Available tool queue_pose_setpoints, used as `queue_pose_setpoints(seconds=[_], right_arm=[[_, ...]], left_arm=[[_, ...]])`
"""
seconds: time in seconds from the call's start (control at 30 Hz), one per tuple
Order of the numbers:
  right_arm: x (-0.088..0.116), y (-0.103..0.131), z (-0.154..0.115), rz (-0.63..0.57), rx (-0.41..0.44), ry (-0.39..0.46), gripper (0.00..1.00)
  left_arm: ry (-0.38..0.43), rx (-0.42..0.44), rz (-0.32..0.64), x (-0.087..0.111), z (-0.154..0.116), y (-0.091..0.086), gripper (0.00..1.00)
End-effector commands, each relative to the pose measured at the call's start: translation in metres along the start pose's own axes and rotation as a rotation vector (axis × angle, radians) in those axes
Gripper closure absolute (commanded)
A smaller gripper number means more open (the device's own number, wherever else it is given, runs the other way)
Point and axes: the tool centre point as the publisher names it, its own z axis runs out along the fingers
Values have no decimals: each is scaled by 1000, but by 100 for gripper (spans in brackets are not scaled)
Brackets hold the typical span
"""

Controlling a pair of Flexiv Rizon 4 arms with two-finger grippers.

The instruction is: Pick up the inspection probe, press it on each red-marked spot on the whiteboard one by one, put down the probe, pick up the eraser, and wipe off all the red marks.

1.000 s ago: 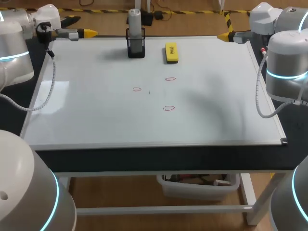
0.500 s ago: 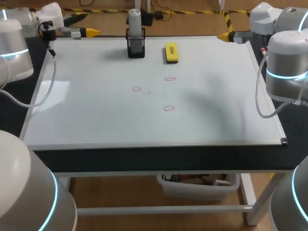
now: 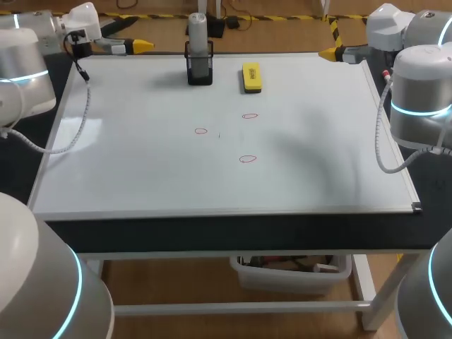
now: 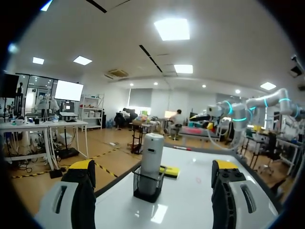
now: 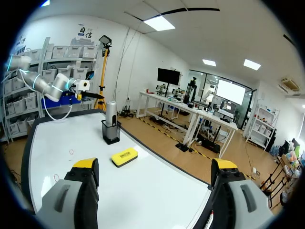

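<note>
Edging along the far edge of the whiteboard (image 3: 141,176), the left gripper (image 3: 143,46) has crept nearer the probe (image 3: 197,32) — fingers spread wide, holding nothing. At the far right corner the right gripper (image 3: 327,52) sits equally wide. The probe stands upright in its black holder (image 3: 200,70), with the eraser (image 3: 251,77) just beside it; three red marks (image 3: 247,159) lie mid-board. Best to straddle the grey barrel above the holder's rim, then lift straight up.

A black wire-mesh holder (image 3: 200,73), square and open-topped, stands upright near the far edge of the black-topped table (image 3: 233,236), which rests on a white metal frame. The dark top shows as a strip along the near edge. Beneath it, between the legs, sits a pale translucent plastic bin (image 3: 282,280) of assorted small items.
</note>
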Motion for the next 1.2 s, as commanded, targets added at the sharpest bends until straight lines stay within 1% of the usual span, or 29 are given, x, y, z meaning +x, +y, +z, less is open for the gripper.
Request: queue_pose_setpoints(seconds=[0.03, 0.33, 0.43, 0.63, 0.9, 1.07, 1.17, 1.2], right_arm=[[0, 0, 0, 0, 3, 1, 0], [0, 0, 0, 0, 3, 1, 0], [0, 0, 0, 0, 3, 1, 0], [0, 0, 0, 0, 3, 1, 0], [0, 0, 0, 0, 3, 1, 0], [0, 0, 0, 0, 3, 1, 0], [0, 0, 0, 0, 3, 1, 0], [0, 0, 0, 0, 3, 1, 0]], left_arm=[[7, 4, 0, -1, 6, 1, 0], [37, 13, 4, 3, 23, -1, 0], [51, 11, 4, 8, 30, -1, 0], [72, 9, 0, 8, 44, 2, 0], [102, 10, 9, 2, 65, 3, 0], [134, 23, 4, -5, 76, 5, 0], [152, 21, 0, -7, 83, 9, 0], [160, 22, -1, -11, 85, 11, 0]])
